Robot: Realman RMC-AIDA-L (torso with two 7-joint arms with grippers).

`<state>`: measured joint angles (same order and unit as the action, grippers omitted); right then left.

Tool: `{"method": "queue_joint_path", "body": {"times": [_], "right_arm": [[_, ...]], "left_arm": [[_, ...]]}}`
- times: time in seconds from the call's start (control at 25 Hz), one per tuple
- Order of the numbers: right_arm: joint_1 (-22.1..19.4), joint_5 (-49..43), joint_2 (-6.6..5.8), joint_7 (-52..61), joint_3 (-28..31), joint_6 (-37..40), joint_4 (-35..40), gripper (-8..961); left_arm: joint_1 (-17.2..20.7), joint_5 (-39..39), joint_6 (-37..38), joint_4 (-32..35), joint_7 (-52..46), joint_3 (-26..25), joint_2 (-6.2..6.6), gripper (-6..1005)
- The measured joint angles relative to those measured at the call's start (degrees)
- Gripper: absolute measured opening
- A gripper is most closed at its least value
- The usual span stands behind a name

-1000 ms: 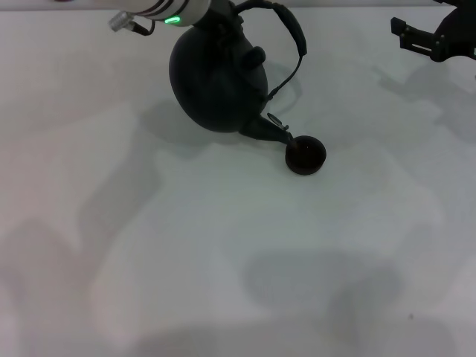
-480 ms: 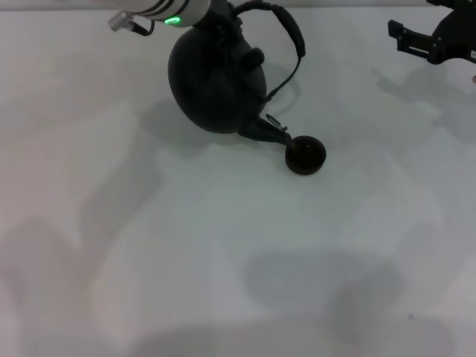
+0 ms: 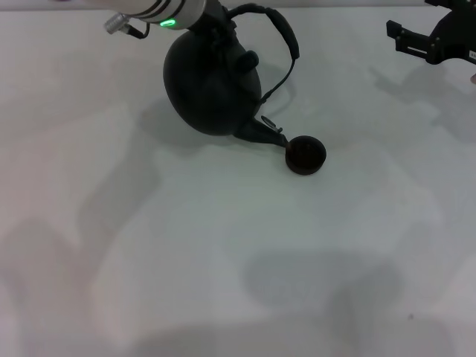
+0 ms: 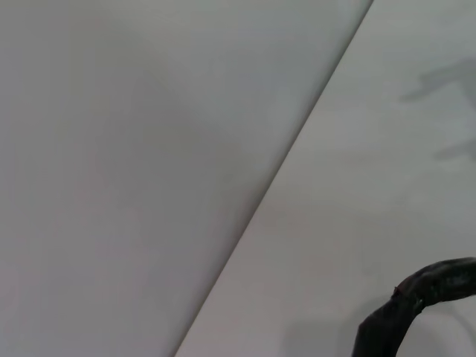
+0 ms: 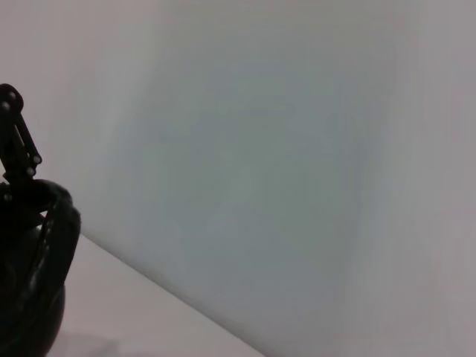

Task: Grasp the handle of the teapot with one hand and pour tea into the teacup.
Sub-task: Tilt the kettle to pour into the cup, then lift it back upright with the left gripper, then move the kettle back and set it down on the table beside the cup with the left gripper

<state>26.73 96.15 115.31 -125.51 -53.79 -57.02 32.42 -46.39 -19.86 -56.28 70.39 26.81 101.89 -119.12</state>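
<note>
1. Upper middle of the head view: teapot (image 3: 212, 85), big, round, matte black, tipped so its spout (image 3: 262, 132) angles down toward the lower right.
2. Spout tip sits just beside the rim of the teacup (image 3: 306, 155); whether they touch, cannot tell. No stream visible.
3. Teacup stands upright on the white table (image 3: 223, 260), right of centre, small and dark.
4. Handle (image 3: 282, 41) arches over the pot's upper right side; lid knob (image 3: 248, 58) faces right.
5. Left arm (image 3: 160, 11), silver-white with a green light, enters at the top edge and meets the pot at its upper left. The left gripper's fingers are nearly closed and clamp the teapot.
6. Left wrist view: only a dark wrapped piece of the handle (image 4: 416, 297) at the lower right, over pale table.
7. Right gripper (image 3: 435, 39), black, sits in the upper right corner, well apart from pot and cup; fingers wide open.
</note>
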Motion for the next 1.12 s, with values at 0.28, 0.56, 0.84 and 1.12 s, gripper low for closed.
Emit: {"method": "queue_joint_path", "body": {"times": [0.28,0.56,0.84,1.12], "right_arm": [[0.10,0.00,0.00,0.00,0.10,0.00,-0.62,860],[0.11,0.00,0.00,0.00,0.22,-0.02,-1.25,860],[0.16,0.00,0.00,0.00,0.10,0.16,-1.34,860],[0.26,0.00,-0.09,0.12,-0.03,0.35,-1.34,860]], "left_arm": [[0.35,-0.28,0.45,0.01,-0.01,-0.16,-0.07,125],[1.49,-2.75,1.08,0.82,-0.59,-1.72,-0.05,125],[4.88,-8.50,2.67,2.43,3.76,-7.34,0.10,125],[9.14,-18.85,2.69,3.21,14.13,-14.36,0.17,125]]}}
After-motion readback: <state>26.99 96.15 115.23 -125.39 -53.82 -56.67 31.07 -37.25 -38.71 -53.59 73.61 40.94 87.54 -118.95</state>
